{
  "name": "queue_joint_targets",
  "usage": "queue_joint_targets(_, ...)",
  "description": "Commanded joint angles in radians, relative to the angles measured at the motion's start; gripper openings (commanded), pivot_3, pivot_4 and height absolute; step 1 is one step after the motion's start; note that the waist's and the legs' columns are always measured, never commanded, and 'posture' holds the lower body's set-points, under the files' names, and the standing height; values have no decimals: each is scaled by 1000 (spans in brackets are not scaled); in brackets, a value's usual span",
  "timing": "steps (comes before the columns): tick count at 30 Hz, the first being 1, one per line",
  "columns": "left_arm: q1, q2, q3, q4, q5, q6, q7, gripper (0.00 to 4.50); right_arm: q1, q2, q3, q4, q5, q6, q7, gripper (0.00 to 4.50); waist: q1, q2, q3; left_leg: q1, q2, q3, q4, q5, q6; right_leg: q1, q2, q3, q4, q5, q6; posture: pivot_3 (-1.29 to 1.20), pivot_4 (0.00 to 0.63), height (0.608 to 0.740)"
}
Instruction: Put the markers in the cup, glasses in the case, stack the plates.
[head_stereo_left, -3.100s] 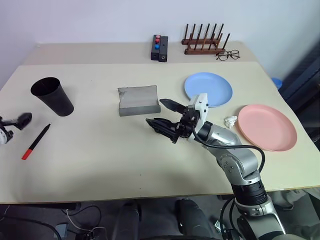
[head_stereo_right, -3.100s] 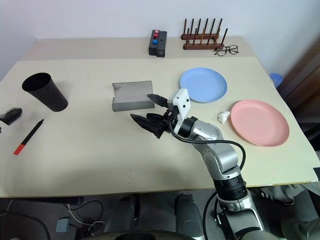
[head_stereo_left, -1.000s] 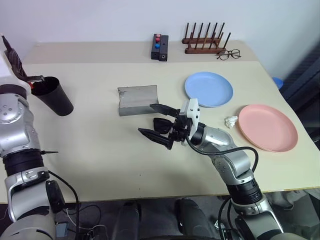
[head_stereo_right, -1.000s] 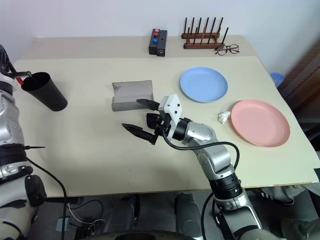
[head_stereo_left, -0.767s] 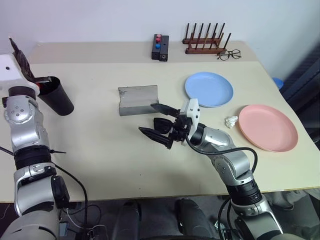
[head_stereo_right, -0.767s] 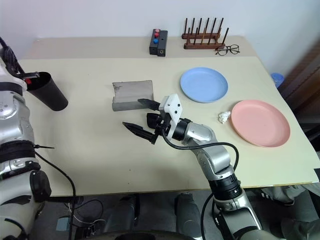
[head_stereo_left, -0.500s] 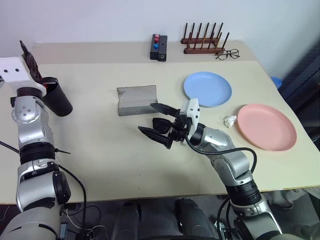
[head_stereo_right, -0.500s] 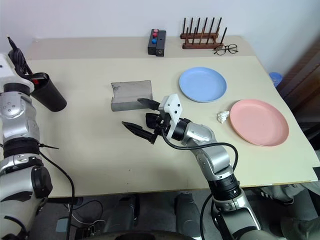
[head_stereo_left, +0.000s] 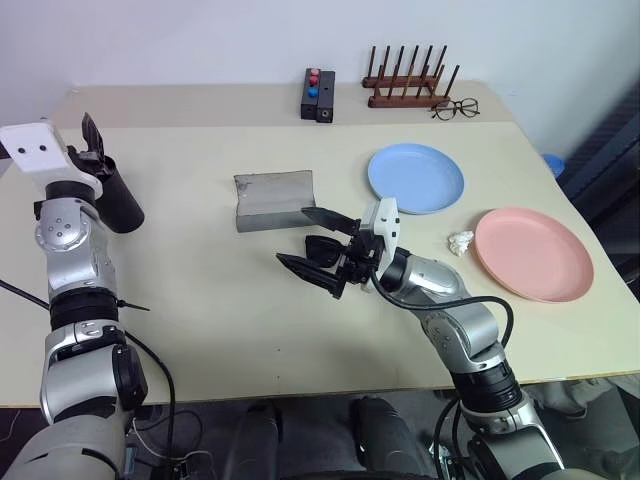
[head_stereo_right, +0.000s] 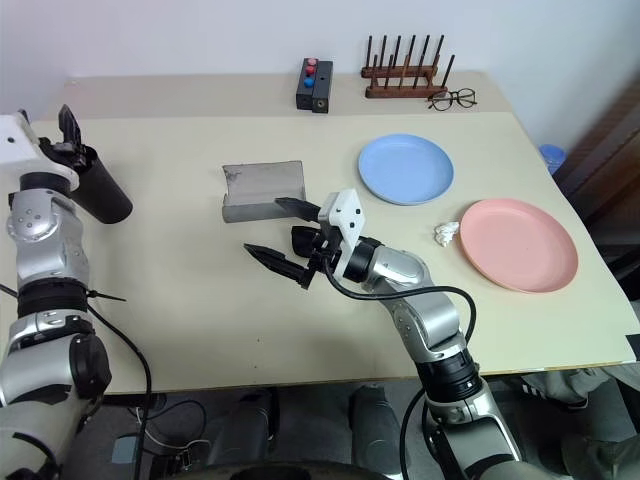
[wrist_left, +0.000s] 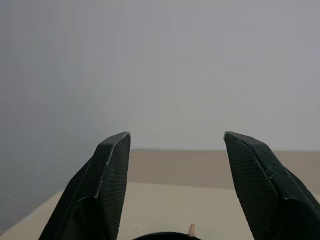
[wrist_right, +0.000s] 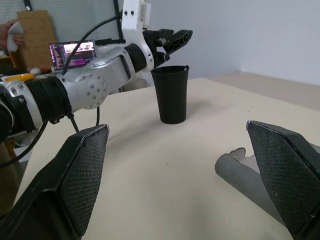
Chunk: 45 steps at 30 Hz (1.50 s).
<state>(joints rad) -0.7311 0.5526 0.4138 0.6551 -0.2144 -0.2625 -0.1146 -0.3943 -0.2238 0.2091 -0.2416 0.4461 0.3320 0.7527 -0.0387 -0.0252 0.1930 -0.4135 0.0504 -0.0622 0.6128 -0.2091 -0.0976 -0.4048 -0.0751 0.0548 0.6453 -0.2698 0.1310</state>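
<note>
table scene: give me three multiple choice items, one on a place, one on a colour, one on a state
1. Where is the cup?
A. near the table's left edge
B. on the pink plate
C. inside the case

2. What colour is the plate nearer the case?
A. pink
B. light blue
C. green

3. How does the right end effector stand?
A. shut on a marker
B. shut on the cup
C. open, holding nothing

Answers:
1. A, it stands by the left end effector.
2. B, the pink plate lies farther right.
3. C, its fingers are spread apart with nothing between them.
</note>
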Motion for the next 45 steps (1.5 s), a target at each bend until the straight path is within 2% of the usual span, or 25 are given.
queue_joint_targets(1,-3,-4,-4,-166,-103,100,-98,3075,0,-2,-14,-49,15,-2,0,4500,1,0,0,0,0,0,0,0,0,0,0,0,0,0,0,0,150,740)
queue_joint_targets(2,2,-9,-14,-207,-132,135,-136,3075,0,-4,-14,-49,15,-1,0,4500,1,0,0,0,0,0,0,0,0,0,0,0,0,0,0,0,150,740)
queue_joint_targets(5,23,0,-127,-387,-205,367,-291,3925,2,-9,-15,-49,11,1,0,4500,4,0,0,0,0,0,0,0,-1,0,0,0,0,0,0,0,150,740)
queue_joint_targets(6,36,14,-176,-454,-238,466,-359,4334,2,-11,-14,-48,9,0,0,4500,5,0,0,0,0,0,0,1,-1,1,0,0,0,0,0,0,150,740)
queue_joint_targets(8,60,54,-270,-538,-260,628,-464,4424,2,-12,-13,-46,6,-2,-1,4500,1,1,0,0,0,0,0,1,-1,1,0,0,0,0,0,0,150,740)
queue_joint_targets(10,71,94,-368,-555,-218,704,-552,4424,0,-11,-13,-43,4,-4,-2,4500,-6,1,0,1,0,0,0,1,-1,1,0,0,0,0,0,0,150,740)
queue_joint_targets(14,34,130,-501,-494,-123,714,-678,4424,2,-9,-10,-39,-1,-7,-7,4500,-10,1,1,2,1,-1,-1,0,-1,0,3,1,2,-1,-1,0,150,740)
queue_joint_targets(18,-67,151,-656,-314,57,648,-770,4424,12,-7,-9,-47,-11,-7,-22,4500,-3,1,1,2,2,-2,-2,0,-1,-1,5,1,2,-1,-2,0,150,740)
queue_joint_targets(23,-165,112,-695,-133,128,640,-840,4424,37,-14,-17,-72,-16,-4,-45,4500,-2,1,1,-1,2,-2,0,0,-1,-2,5,1,0,-2,-3,0,150,740)
queue_joint_targets(27,-212,59,-688,-44,122,636,-935,4424,52,-19,-20,-86,-16,3,-59,4500,-2,1,1,-3,2,-2,-1,0,-1,-4,5,1,0,-1,-1,0,150,740)
queue_joint_targets(33,-261,23,-701,77,182,591,-982,4424,55,-23,-18,-92,-15,5,-66,4500,-6,1,1,-4,2,-2,0,1,-1,-5,5,1,1,-1,-1,0,150,740)
queue_joint_targets(34,-268,22,-709,93,197,587,-993,3895,55,-25,-19,-92,-15,4,-65,4500,-5,1,1,-4,2,-3,0,1,-1,-5,5,1,1,-1,-1,0,150,740)
queue_joint_targets(36,-275,21,-715,113,217,578,-1008,3161,56,-27,-19,-93,-15,3,-65,4500,-5,1,1,-4,2,-3,0,1,-1,-5,5,1,1,-1,-1,0,150,740)
queue_joint_targets(42,-253,23,-689,120,228,553,-1014,228,59,-28,-18,-95,-14,4,-69,4500,-3,1,1,-4,2,-3,0,1,-1,-5,5,1,2,-1,-1,0,150,740)
queue_joint_targets(43,-247,25,-684,115,226,549,-1015,22,59,-29,-18,-95,-14,4,-70,4500,-3,1,1,-4,2,-3,0,1,-1,-5,5,1,2,-1,-1,0,150,740)
queue_joint_targets(45,-229,31,-670,98,221,531,-1020,22,58,-28,-17,-93,-13,3,-70,4500,-4,1,1,-4,2,-3,0,1,-1,-5,5,1,2,-1,-1,0,150,740)
